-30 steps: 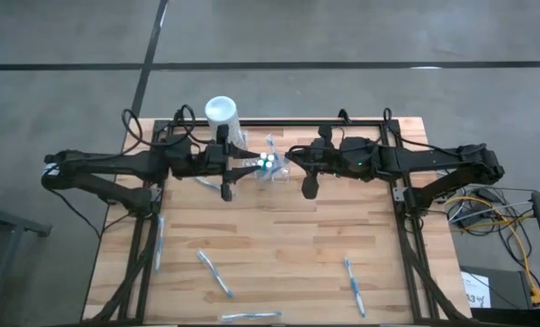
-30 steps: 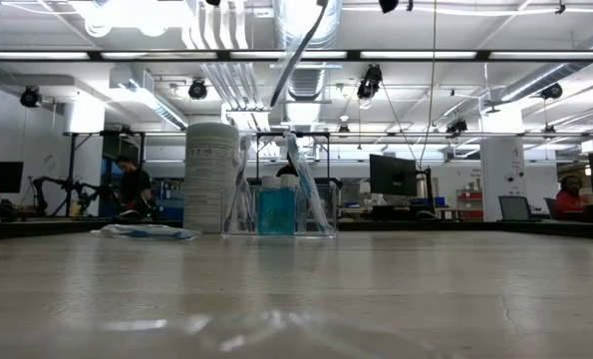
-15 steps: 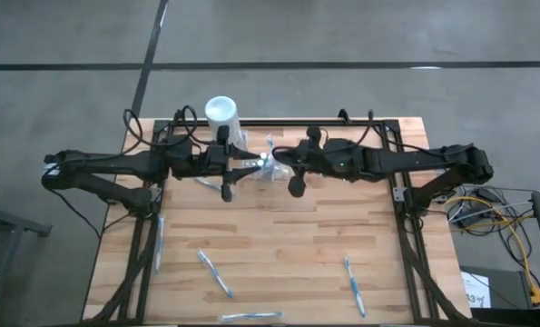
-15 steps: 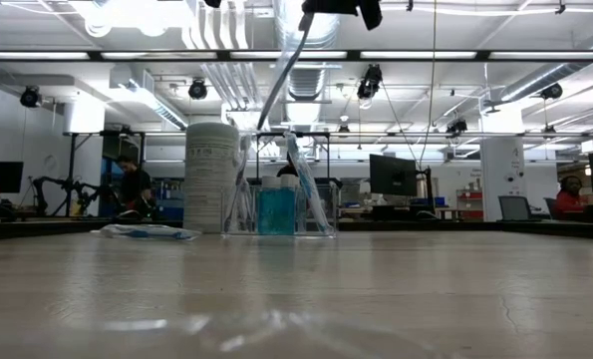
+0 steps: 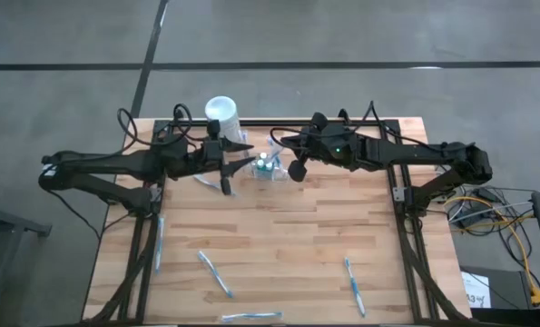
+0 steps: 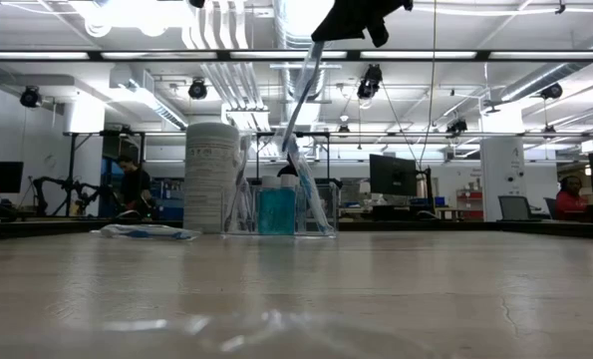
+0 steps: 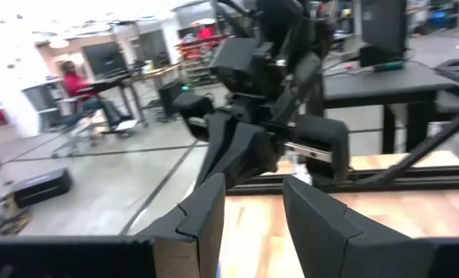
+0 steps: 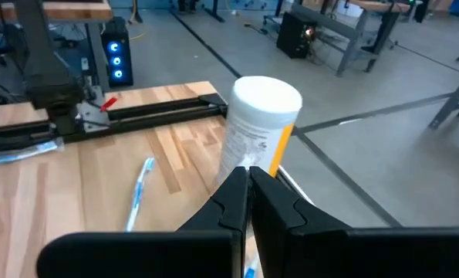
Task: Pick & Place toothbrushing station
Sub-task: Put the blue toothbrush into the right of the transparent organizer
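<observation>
The right gripper is closed on a toothbrush above the clear holder. The left gripper waits open beside it. More toothbrushes lie on the table.

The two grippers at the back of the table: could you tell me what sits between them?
In the high view, the toothbrushing station sits on the wood between the left gripper and the right gripper, just right of the white cylinder.
</observation>
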